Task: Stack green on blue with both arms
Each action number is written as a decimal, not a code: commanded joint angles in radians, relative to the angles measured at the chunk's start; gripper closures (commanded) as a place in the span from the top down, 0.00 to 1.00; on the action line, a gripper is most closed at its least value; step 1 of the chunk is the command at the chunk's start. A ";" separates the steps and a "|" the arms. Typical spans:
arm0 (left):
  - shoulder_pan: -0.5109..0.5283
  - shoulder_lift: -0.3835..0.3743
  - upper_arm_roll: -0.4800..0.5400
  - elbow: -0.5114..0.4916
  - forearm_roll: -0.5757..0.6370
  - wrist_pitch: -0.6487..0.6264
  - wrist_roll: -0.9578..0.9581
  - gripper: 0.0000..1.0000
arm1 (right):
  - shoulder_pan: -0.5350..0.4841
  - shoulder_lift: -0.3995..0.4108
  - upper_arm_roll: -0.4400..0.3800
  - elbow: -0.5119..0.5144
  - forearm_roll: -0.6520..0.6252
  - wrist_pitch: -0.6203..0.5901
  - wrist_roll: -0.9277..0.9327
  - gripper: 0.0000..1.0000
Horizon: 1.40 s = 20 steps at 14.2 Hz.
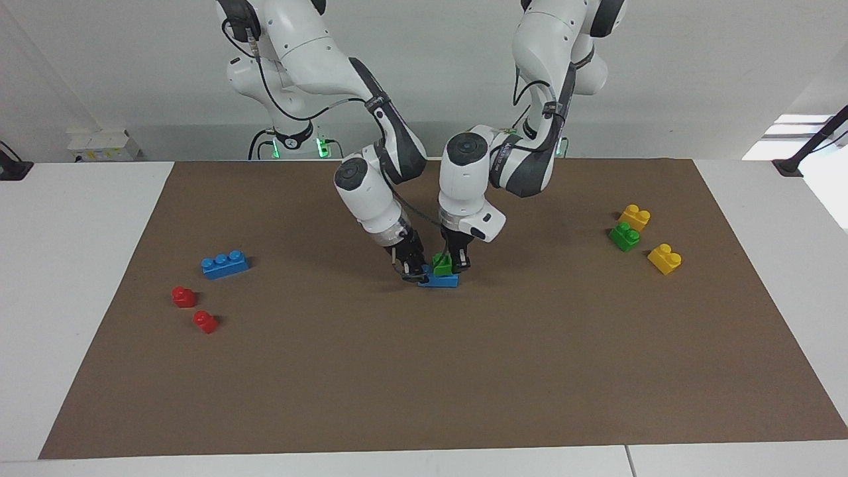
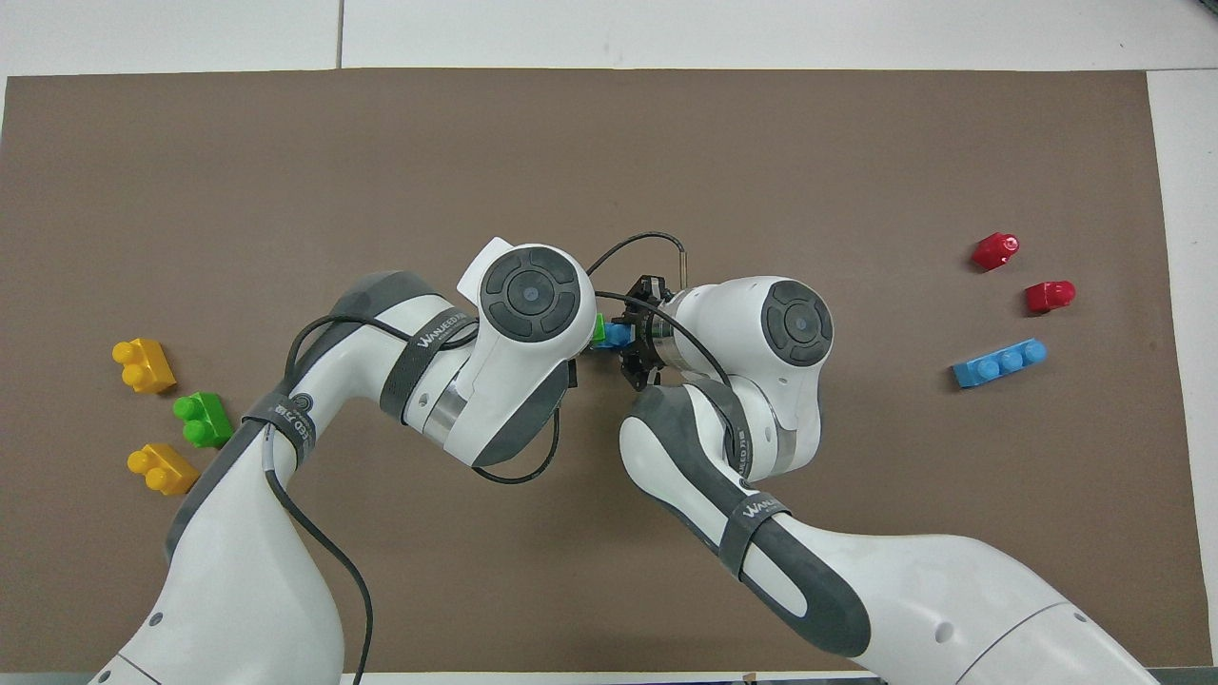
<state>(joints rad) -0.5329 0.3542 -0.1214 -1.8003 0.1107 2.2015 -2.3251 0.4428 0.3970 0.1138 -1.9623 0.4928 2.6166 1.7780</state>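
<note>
In the middle of the brown mat [image 1: 464,371], a green brick [image 1: 442,264] sits on top of a blue brick [image 1: 438,280]. My left gripper [image 1: 454,264] comes down from above and is shut on the green brick. My right gripper [image 1: 414,270] is shut on the end of the blue brick that points toward the right arm's end of the table. I cannot tell whether the blue brick touches the mat. In the overhead view only slivers of the green brick [image 2: 599,330] and the blue brick [image 2: 617,335] show between the two wrists. The left gripper is hidden there.
A second blue brick [image 1: 225,264] and two red bricks [image 1: 183,296] [image 1: 205,322] lie toward the right arm's end. A second green brick [image 1: 624,236] lies between two yellow bricks [image 1: 634,216] [image 1: 664,258] toward the left arm's end.
</note>
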 commanded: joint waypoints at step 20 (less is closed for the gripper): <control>0.117 -0.242 0.014 -0.011 0.018 -0.267 0.327 1.00 | -0.041 -0.015 -0.002 0.043 0.021 0.014 0.000 0.93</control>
<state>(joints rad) -0.4522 0.1621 -0.1039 -1.7943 0.1276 1.9797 -2.0797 0.4284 0.3937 0.1027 -1.9321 0.4931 2.6203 1.7780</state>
